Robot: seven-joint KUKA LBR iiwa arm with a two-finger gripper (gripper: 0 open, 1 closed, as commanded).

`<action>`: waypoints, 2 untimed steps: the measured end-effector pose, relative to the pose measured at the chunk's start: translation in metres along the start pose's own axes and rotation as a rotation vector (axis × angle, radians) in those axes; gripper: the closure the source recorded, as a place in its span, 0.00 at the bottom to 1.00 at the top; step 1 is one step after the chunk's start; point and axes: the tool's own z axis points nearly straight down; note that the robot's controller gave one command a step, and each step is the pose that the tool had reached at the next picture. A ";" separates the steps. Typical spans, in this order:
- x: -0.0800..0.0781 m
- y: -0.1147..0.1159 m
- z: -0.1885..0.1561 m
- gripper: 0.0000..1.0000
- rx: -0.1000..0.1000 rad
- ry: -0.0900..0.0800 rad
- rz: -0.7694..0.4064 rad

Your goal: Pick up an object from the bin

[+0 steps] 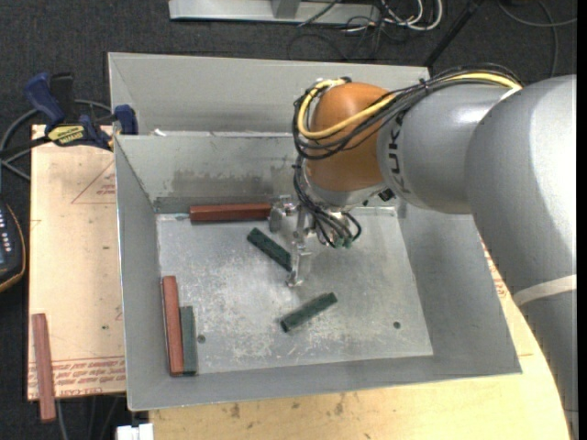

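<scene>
While the gripper [295, 276] hangs low over the middle of the bin [138, 236], we judge the task to be at the approach step, with nothing lifted yet. Its tip sits just beside the lower end of a short dark green block [266, 244] lying tilted on the floor, perhaps touching it; the wrist hides the contact. Whether the tool is wide or narrow we cannot tell. A second green bar [308, 312] lies near, toward the front. A brown bar [229, 213] rests along the back wall, and a red bar [171, 324] and green strip [188, 337] lie side by side at the left. Next, we think, the gripper must straddle the block across its narrow side, then close and lift.
</scene>
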 end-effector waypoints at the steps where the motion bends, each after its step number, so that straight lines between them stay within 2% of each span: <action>1: -0.001 0.001 -0.003 1.00 -0.001 -0.005 0.000; 2: 0.024 -0.011 -0.152 1.00 0.001 -0.012 0.005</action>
